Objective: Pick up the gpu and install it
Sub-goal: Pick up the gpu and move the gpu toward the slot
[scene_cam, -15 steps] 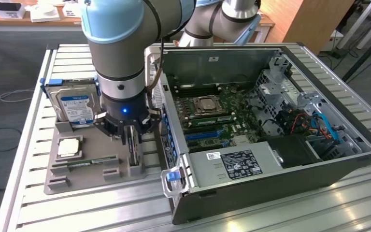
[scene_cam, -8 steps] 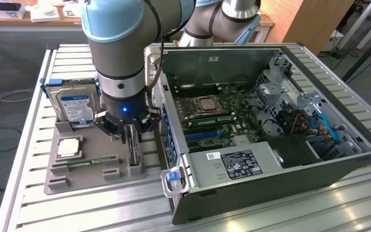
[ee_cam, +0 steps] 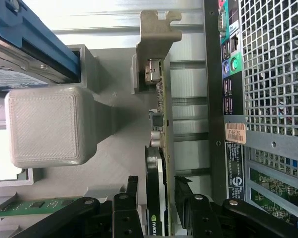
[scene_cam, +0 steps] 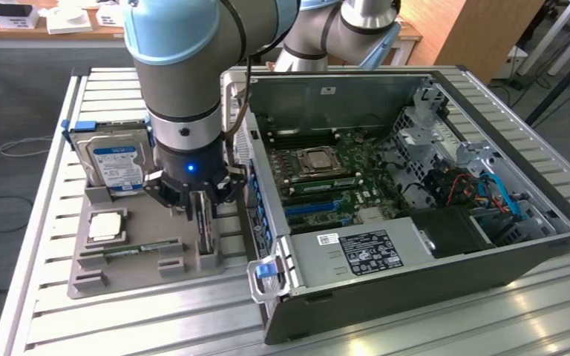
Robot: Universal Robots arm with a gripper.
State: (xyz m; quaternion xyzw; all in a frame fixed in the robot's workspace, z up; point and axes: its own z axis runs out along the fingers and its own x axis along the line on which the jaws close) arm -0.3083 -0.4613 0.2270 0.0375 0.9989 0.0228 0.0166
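Where the grey floor [scene_cam: 8,89] runs along the exterior view's left edge, loose white cables [scene_cam: 8,144] trail beside the slatted aluminium counter [scene_cam: 116,326]. On that counter lies a flat grey plastic holder tray [scene_cam: 127,278], with a silver hard drive [scene_cam: 115,159] bearing a blue-and-white label standing upright at the tray's far end. Just to the right, the gpu [scene_cam: 205,236], a thin black card with a silver metal bracket [ee_cam: 156,34], stands on edge in a slot of the tray. The arm's black pincer [scene_cam: 199,215] hangs over it, partly open. One finger is on either side of the card, and the wrist view shows a slim gap at each. Further right sits an open black computer case [scene_cam: 414,297], its green motherboard [scene_cam: 335,185] exposed. Beyond it, a wooden cabinet stands in the room.
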